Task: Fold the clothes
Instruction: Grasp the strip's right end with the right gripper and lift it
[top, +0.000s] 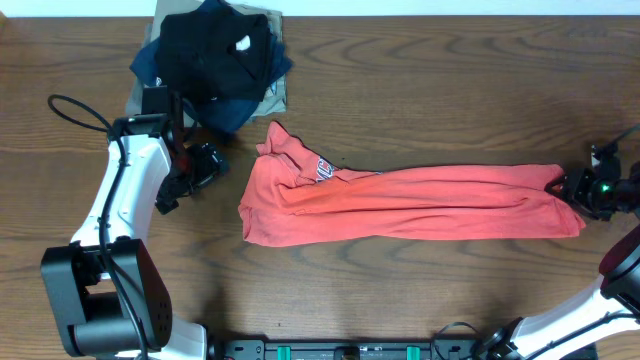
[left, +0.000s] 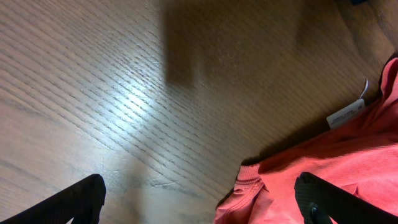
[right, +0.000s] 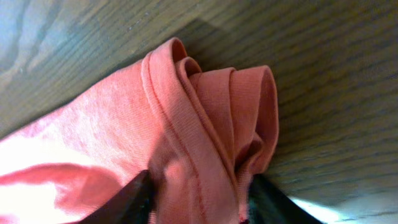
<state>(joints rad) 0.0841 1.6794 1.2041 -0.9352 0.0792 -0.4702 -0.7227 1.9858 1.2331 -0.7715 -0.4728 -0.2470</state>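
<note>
Wooden table (top: 450, 100), red-orange T-shirt (top: 400, 205), white tag (left: 345, 113)

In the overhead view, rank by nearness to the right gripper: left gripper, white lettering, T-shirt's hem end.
1. T-shirt's hem end: at the right gripper, between its fingers.
2. White lettering: shirt's other end.
3. Left gripper: beyond the shirt.

I can read no text anywhere. On the T-shirt (top: 420, 200), a patch of white lettering (top: 325, 170) sits toward the garment's ten o'clock end in the overhead view, too small and creased to make out. In the left wrist view, a white tag (left: 345, 113) at three o'clock is too blurred to read.
</note>
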